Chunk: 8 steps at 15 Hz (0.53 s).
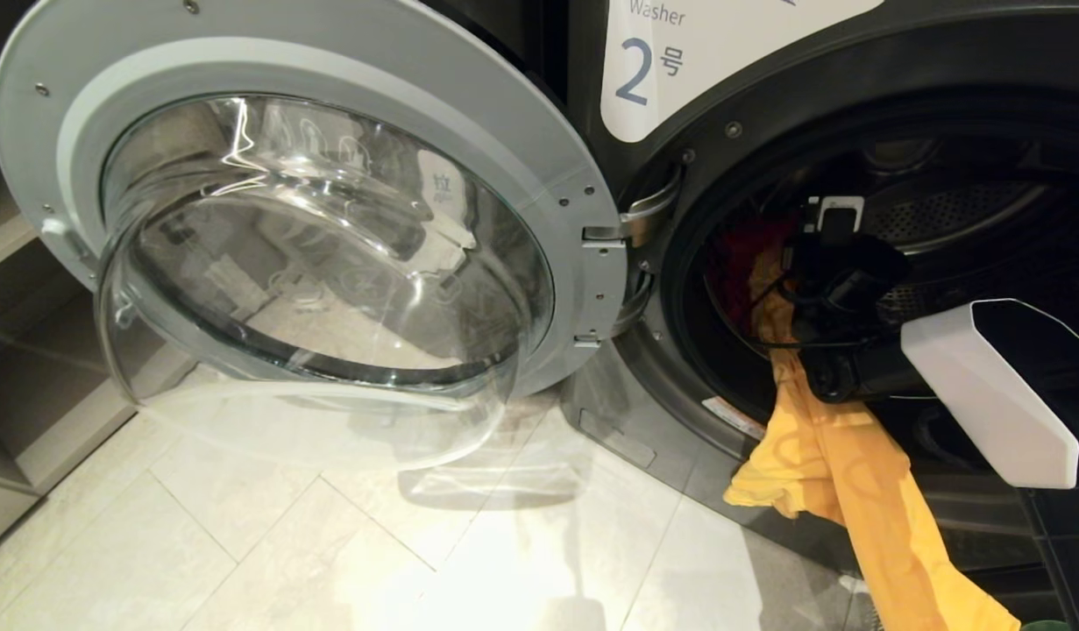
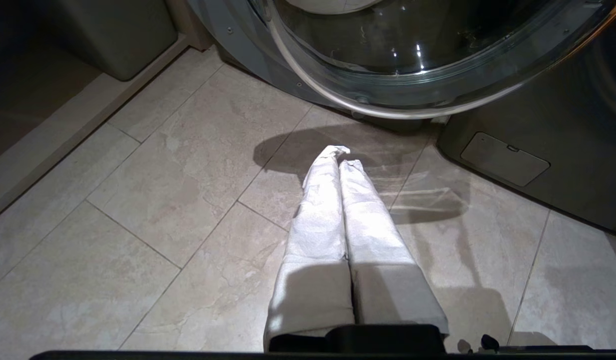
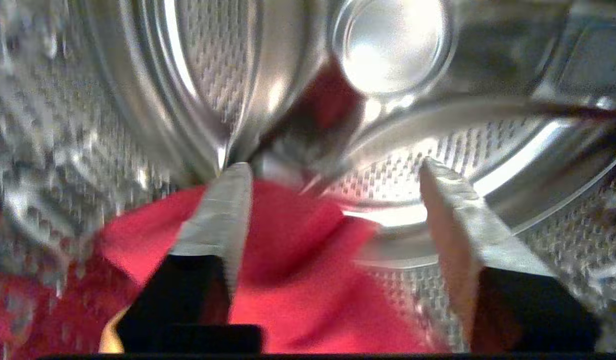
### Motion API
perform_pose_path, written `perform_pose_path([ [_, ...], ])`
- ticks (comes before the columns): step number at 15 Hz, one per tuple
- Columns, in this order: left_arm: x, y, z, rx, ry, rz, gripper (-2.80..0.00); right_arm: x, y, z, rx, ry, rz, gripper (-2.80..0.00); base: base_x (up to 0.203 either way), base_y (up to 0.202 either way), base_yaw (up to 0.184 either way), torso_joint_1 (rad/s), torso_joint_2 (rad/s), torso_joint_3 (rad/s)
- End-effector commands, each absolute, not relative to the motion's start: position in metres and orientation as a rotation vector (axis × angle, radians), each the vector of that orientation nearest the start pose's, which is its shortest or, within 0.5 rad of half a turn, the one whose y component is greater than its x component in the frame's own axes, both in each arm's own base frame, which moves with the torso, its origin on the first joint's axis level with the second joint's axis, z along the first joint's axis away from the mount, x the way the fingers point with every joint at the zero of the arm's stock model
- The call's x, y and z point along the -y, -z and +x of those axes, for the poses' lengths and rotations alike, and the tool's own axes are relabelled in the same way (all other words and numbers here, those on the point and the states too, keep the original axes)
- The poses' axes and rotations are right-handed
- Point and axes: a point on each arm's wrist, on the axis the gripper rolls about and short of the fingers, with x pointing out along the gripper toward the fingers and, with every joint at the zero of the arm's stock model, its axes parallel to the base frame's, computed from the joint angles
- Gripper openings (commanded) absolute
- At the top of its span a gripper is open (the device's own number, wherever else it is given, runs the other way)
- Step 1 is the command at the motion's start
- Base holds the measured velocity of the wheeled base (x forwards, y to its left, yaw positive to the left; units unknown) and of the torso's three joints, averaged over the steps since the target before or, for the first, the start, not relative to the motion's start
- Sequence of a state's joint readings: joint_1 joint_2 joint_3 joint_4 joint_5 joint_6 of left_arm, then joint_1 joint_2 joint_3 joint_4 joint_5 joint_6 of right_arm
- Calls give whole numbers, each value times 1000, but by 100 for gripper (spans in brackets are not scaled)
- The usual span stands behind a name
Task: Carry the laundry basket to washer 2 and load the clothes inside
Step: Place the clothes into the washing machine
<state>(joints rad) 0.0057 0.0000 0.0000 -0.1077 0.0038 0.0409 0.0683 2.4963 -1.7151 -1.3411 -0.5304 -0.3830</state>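
- Washer 2 (image 1: 855,114), dark grey with a white label (image 1: 679,61) bearing the numeral 2, stands with its round door (image 1: 311,219) swung fully open to the left; the door's clear glass bowl bulges toward the camera inside a pale grey rim.
- Inside the perforated steel drum (image 3: 488,165) lies the pink garment (image 3: 297,280), showing deep red-pink in the dim light, spread across the drum's lower wall.
- The yellow garment (image 1: 855,473) is only partly loaded: its upper end sits in the drum opening beside the pink one, while the rest hangs out over the door sill and trails down toward the tiled floor (image 1: 285,543).
- The right gripper (image 3: 333,185) is deep in the drum, directly above the pink garment; its two fingers (image 3: 222,210) stand wide apart and hold nothing.
- In the head view the right arm's white shell (image 1: 986,386) reaches into the opening from the right, just beside the hanging yellow cloth.
- The left gripper (image 2: 340,155) hangs low over the floor in front of the open door, its cloth-wrapped fingers pressed together, empty.
- A grey bin (image 2: 112,35) stands in the dark corner to the left of the washer.
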Motion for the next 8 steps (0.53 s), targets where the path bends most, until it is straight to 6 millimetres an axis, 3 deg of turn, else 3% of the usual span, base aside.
perform_pose_path([
  [1, 0, -75, -20, 69, -12, 41, -280, -23, -159, 496, 393, 534, -201, 0, 0, 0, 0, 0, 0, 0],
  [4, 0, -75, -20, 69, -12, 41, -280, -25, -171, 480, 301, 494, -98, 0, 0, 0, 0, 0, 0, 0],
  [8, 0, -75, -20, 69, -12, 41, -280, -30, -192, 438, 236, 467, -84, 0, 0, 0, 0, 0, 0, 0],
])
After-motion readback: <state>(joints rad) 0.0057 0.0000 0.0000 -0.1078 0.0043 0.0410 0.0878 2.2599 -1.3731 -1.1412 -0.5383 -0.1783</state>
